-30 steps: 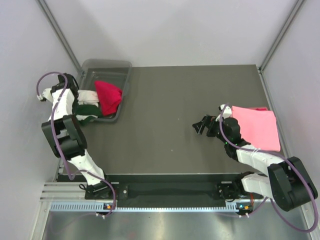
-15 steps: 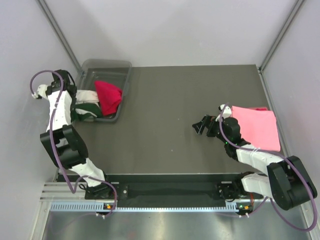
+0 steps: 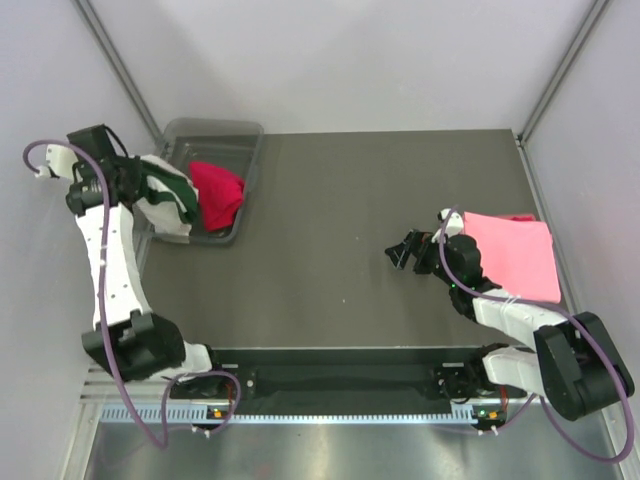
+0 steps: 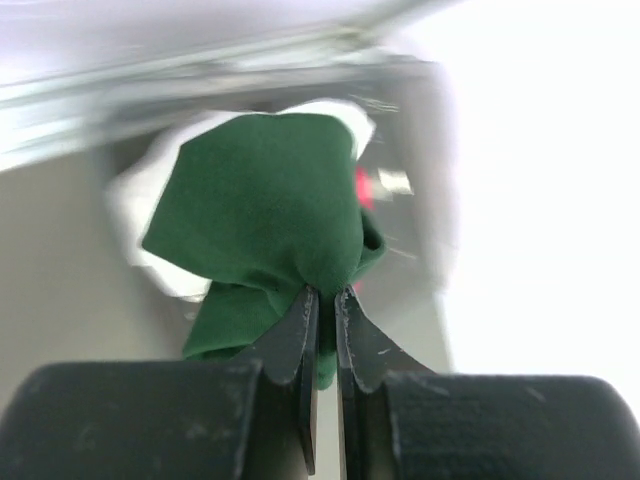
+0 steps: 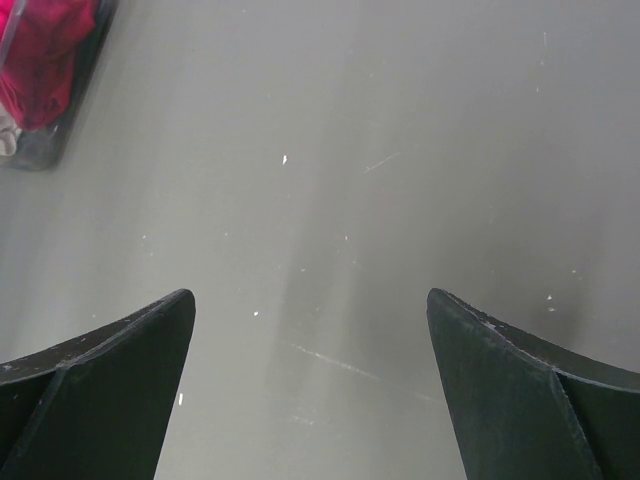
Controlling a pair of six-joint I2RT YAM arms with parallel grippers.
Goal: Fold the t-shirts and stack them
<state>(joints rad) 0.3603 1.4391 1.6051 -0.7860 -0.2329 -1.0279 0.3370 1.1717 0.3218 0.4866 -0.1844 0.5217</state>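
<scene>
- The white t-shirt with dark green sleeves (image 3: 165,198) hangs in a bunch at the upper left of the overhead view, over the near-left corner of the grey bin (image 3: 215,128). It looks raised clear of the bin, most likely so it can be carried to open tabletop (image 3: 350,220) and spread for folding.
- The left fingers (image 4: 312,310) are pinched together on a gather of the green cloth. In the wrist view the rest of the shirt droops away beyond their tips, green in front and white behind. That view is blurred.
- A red t-shirt (image 3: 215,192) lies crumpled inside the bin, just beside the hanging shirt, and is not yet folded.
- A pink t-shirt (image 3: 512,255) lies folded flat at the right edge of the frame. A sliver of red shows at its far edge, so this is probably the stack.
- The right fingers (image 3: 403,250) stand wide apart and hold nothing. They sit low over bare tabletop just left of the pink shirt, well apart from the held one, and seem to be waiting to help spread it.
</scene>
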